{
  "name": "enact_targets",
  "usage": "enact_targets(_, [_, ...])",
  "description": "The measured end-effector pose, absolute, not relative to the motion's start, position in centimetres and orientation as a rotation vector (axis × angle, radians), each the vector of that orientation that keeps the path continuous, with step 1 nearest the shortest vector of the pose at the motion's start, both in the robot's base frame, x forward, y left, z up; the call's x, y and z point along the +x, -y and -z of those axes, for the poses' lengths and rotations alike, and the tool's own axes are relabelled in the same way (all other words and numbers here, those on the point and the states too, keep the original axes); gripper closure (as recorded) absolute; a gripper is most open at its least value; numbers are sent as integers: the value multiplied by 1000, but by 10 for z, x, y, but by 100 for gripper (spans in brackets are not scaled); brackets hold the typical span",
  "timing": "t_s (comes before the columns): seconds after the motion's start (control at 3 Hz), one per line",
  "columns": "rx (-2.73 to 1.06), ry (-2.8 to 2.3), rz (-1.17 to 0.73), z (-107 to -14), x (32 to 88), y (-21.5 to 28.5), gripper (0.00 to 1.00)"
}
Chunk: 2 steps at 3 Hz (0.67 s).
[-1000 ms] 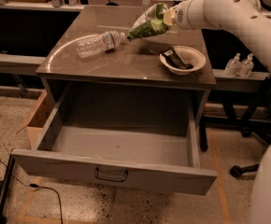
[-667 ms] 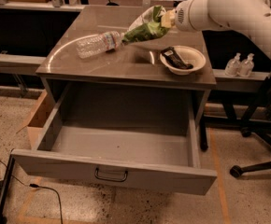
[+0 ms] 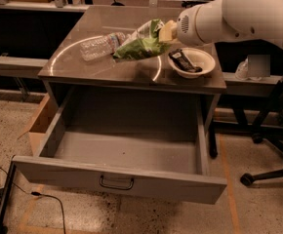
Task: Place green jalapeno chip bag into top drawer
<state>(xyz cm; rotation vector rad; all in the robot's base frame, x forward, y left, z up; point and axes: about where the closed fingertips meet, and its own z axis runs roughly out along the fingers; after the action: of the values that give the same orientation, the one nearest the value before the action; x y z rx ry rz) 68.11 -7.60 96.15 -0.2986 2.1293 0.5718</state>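
The green jalapeno chip bag (image 3: 140, 44) hangs in the air over the cabinet top (image 3: 131, 69), tilted with its lower end to the left. My gripper (image 3: 166, 31) is shut on the bag's right end, at the end of my white arm (image 3: 239, 13) that reaches in from the upper right. The top drawer (image 3: 119, 179) is pulled wide open below, grey metal with a small dark wire handle (image 3: 116, 183) at the centre of its front panel. Its inside shows nothing in it.
A clear plastic water bottle (image 3: 100, 45) lies on the cabinet top to the left of the bag. A white bowl (image 3: 192, 62) with a dark item stands to the right. A cardboard box (image 3: 41, 126) sits left of the drawer. Chair wheels (image 3: 249, 178) stand at right.
My arm has carried the chip bag forward, toward the front of the cabinet top. The bottle, bowl and drawer have not moved.
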Motion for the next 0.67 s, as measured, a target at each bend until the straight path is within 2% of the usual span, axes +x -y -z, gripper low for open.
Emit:
enact_targets(0.33, [-299,-2129,-572,-962,681,76,100])
enact_targets(0.67, [-303,-2169,-584,-960,655,62,100])
